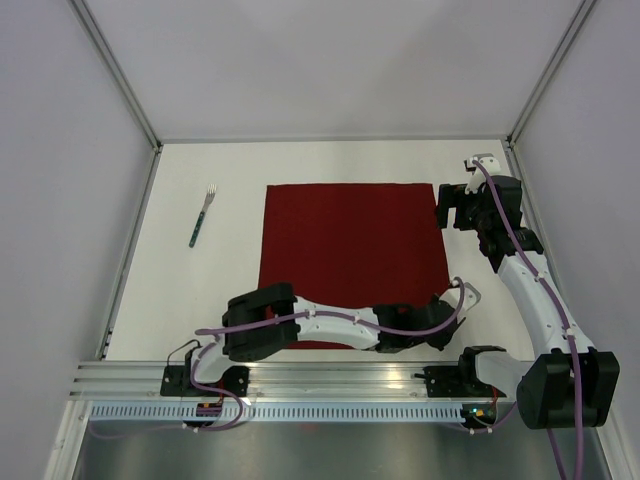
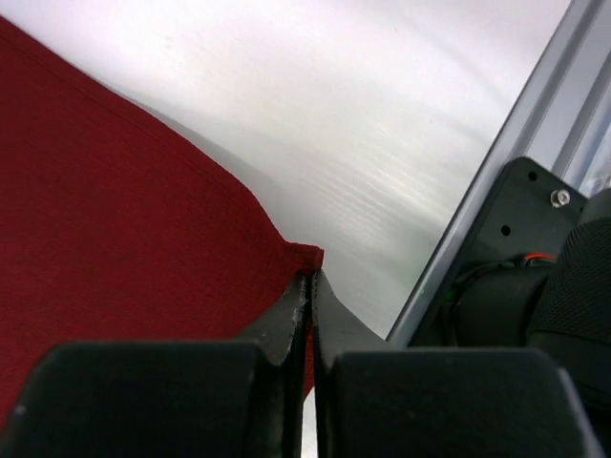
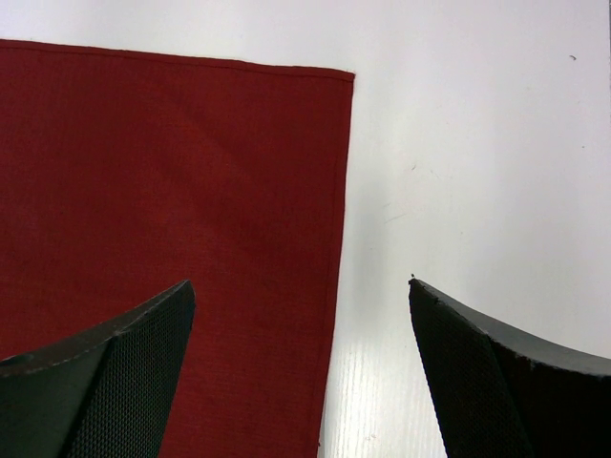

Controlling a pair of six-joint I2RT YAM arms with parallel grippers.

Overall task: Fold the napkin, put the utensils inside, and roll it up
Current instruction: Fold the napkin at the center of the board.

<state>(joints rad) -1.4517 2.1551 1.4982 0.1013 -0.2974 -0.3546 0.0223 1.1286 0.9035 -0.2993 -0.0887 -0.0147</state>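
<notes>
The napkin [image 1: 350, 260] lies flat on the desk [image 1: 180, 300], fork [image 1: 201, 217] well to its left. Left gripper [image 2: 310, 286] jaws pinch its near corner; right gripper [image 3: 301, 286] jaws gape above the far corner. Keep the right gripper still; fold the near corner over with the left alone.

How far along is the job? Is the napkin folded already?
Done: nothing; the napkin lies flat, unfolded. In hand: the left gripper is shut on its near right corner; the open right gripper straddles its right edge near the far corner. Left: folding, adding the fork, lying apart from it, and rolling.
</notes>
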